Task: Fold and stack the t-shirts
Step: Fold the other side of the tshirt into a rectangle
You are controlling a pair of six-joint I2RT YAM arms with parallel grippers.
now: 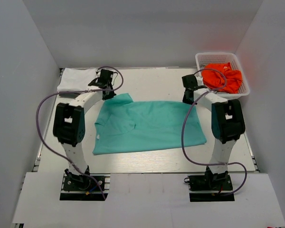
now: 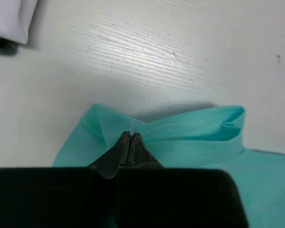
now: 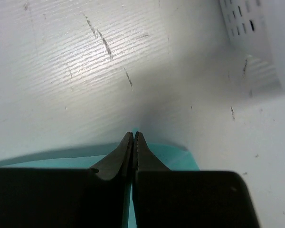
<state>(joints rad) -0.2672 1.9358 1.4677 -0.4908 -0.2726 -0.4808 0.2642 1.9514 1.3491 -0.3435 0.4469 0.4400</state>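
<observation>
L claw (image 2: 130, 135), R claw (image 3: 133, 135) pinch teal t-shirt (image 1: 147, 126); orange t-shirt (image 1: 222, 77) in basket (image 1: 199, 61).

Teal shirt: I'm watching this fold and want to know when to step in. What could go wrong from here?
1. The left hand and right hand both appear to pinch the teal shirt right at its far edge, so the cloth may slip out when lifted.
2. The sleeve beside the left hand lies doubled over; a fold may trap that crease.
3. The right hand sits close to the basket and could bump it.
</observation>
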